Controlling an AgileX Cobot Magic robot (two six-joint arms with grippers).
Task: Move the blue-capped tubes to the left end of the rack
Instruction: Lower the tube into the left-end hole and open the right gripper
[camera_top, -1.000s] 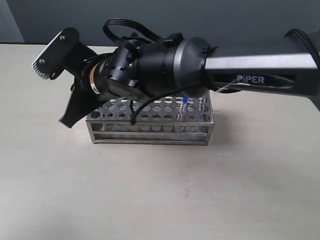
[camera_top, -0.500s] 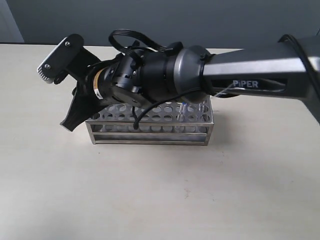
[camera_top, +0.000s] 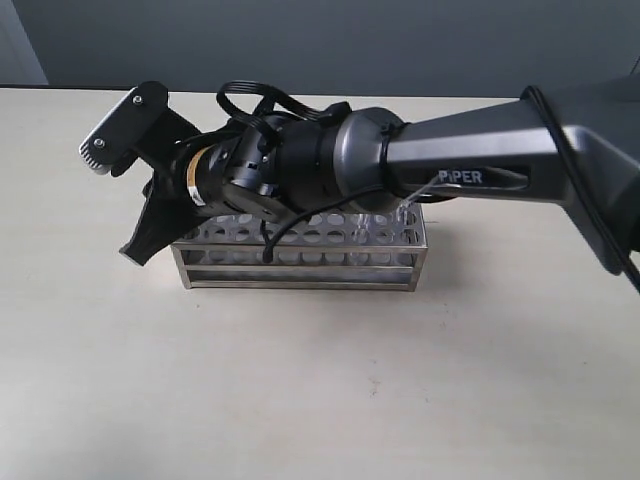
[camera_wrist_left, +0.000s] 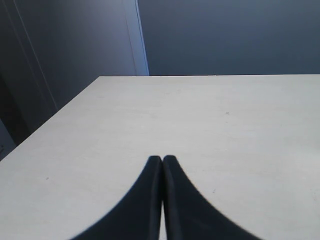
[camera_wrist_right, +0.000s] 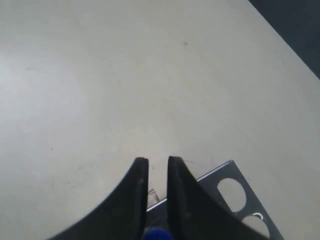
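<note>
The steel rack (camera_top: 300, 270) stands mid-table. My right arm reaches across it, and the right gripper (camera_top: 138, 245) hangs at the rack's left end, tips pointing down past the corner. In the right wrist view the right gripper (camera_wrist_right: 155, 161) stands narrowly apart with a blue-capped tube's cap (camera_wrist_right: 156, 234) held between the fingers, over the corner of the rack's punched top plate (camera_wrist_right: 217, 174). The arm hides the other blue-capped tubes. The left gripper (camera_wrist_left: 162, 157) is shut and empty above bare table; the exterior view does not show it.
The table edge and a dark wall (camera_wrist_left: 225, 35) lie beyond the left gripper. The thick right forearm (camera_top: 470, 140) covers most of the rack's top rows. Bare tabletop (camera_top: 320, 400) lies in front of the rack.
The right forearm has come down and the wrist has turned slightly. The blue-capped tube seen at the rack's right part is now hidden behind the arm. The gripper stays at the left end.
</note>
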